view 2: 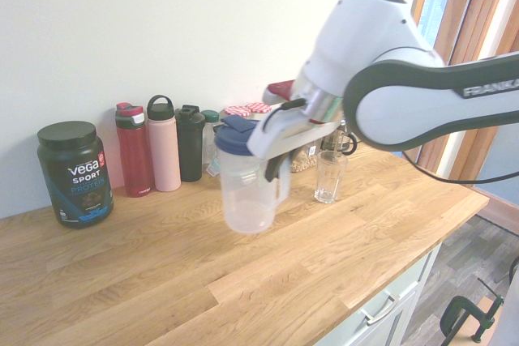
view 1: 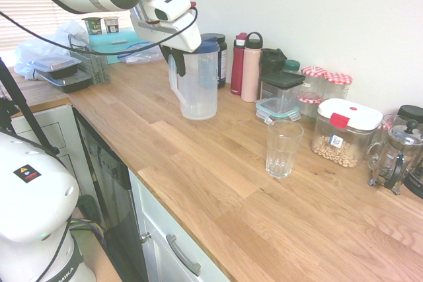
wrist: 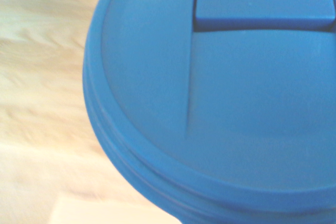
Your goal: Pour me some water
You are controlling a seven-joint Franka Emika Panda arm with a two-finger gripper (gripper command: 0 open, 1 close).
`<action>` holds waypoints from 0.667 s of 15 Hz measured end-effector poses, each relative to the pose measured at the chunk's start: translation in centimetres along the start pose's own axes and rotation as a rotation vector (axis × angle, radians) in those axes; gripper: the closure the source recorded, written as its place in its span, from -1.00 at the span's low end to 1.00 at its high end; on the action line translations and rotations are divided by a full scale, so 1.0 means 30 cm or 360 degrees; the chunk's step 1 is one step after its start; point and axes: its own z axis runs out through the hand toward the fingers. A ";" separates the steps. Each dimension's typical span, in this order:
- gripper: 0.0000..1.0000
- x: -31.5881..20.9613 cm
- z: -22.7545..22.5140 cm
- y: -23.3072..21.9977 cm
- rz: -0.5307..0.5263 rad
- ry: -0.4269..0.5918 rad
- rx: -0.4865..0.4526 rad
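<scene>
Your gripper is clamped tight on the handle of the blue-lidded jug, lifted off the counter short of the glass; a tilted, swinging jug could spill early or knock it.

Translucent plastic jug with a blue lid, a flat rectangular flap set into that lid, and a handle down one side; upright, slightly tilted, raised clear of the wooden counter in the second exterior view, gripped at the handle by the claw. Little or no water visible through its cloudy wall. Clear faceted drinking glass, empty and upright, standing on the counter well apart from the jug, nearer the row of storage jars.
</scene>
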 end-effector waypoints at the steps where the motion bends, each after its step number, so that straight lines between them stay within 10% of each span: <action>1: 1.00 0.025 -0.041 0.076 -0.0020 -0.0011 0.0003; 10: 1.00 0.132 -0.306 0.796 -0.0227 -0.0139 0.0071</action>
